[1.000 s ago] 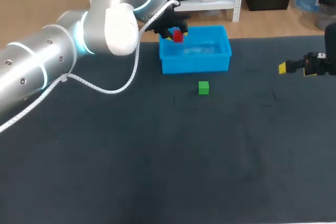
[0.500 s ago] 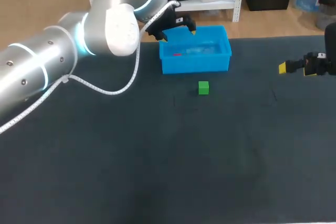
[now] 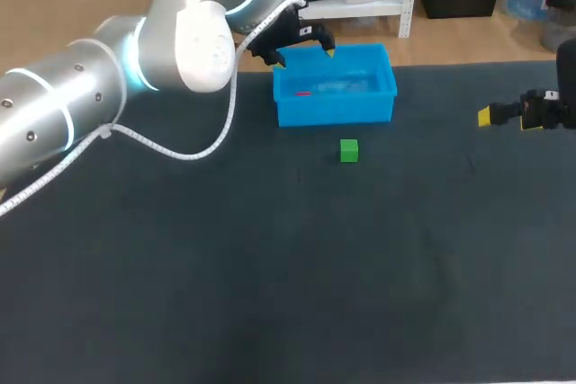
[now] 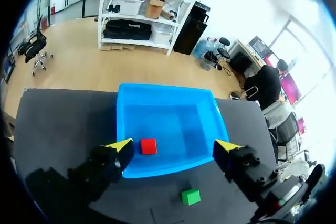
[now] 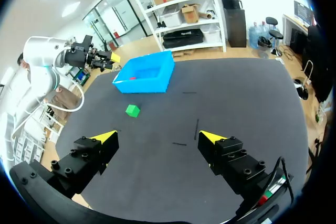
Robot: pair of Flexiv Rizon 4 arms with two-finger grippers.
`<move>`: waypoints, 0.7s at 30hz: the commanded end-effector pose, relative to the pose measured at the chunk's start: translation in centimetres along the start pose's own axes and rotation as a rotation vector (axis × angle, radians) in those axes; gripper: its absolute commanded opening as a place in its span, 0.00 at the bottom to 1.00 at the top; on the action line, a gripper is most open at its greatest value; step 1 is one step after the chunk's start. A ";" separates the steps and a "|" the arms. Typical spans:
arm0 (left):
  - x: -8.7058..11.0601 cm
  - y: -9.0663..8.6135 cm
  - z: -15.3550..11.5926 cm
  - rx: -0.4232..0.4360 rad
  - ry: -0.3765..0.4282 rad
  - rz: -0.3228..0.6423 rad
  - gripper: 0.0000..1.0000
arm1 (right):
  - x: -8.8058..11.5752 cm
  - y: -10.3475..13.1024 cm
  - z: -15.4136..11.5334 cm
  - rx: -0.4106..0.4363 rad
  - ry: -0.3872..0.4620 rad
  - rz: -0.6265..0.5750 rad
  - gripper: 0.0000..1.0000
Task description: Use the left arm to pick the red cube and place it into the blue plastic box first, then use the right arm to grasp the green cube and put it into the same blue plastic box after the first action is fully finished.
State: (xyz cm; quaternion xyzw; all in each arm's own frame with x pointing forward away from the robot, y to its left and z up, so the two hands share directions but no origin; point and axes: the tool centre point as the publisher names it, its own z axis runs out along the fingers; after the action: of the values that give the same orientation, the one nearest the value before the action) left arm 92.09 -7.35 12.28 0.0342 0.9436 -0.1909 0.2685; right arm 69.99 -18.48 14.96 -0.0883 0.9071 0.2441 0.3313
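Surface [image 3: 270, 267]: a dark sheet, with the task's things in its far half.
Right claw [image 5: 158, 137]: at the surface's 3 o'clock edge in the head view. Its yellow-tipped fingers are spread wide with nothing between them. It is well apart from both cubes and the box.
Green cube [image 3: 349, 150]: sits on the surface by itself, near the 6 o'clock side of the box and not touching its wall.
Blue plastic box [image 3: 335, 112]: stands upright near the surface's 12 o'clock edge, with its top open.
Red cube [image 3: 303, 93]: lies on the box's floor toward its 9 o'clock end. In the left wrist view it is close to the wall nearest the claw.
Left claw [image 3: 302, 49]: hovers above the box's far rim, at about 11 o'clock of the box. Its fingers are wide apart and hold nothing, and the red cube lies below them untouched.
Left arm [image 3: 108, 87]: comes in from 9 o'clock.
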 end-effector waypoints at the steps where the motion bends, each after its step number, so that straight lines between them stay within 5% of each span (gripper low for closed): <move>1: 0.8 0.4 -1.4 0.009 -0.016 0.000 1.00 | 0.0 0.0 0.0 0.002 0.001 0.000 1.00; 21: 2.6 1.5 -5.7 0.033 -0.041 0.012 1.00 | 0.0 0.0 0.0 0.002 0.001 0.000 1.00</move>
State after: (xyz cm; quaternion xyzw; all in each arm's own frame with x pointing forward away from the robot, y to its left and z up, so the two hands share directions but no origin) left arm 88.67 -4.73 14.64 0.0421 0.9367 -0.2034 0.2819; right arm 69.99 -18.48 14.96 -0.0882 0.9071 0.2442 0.3313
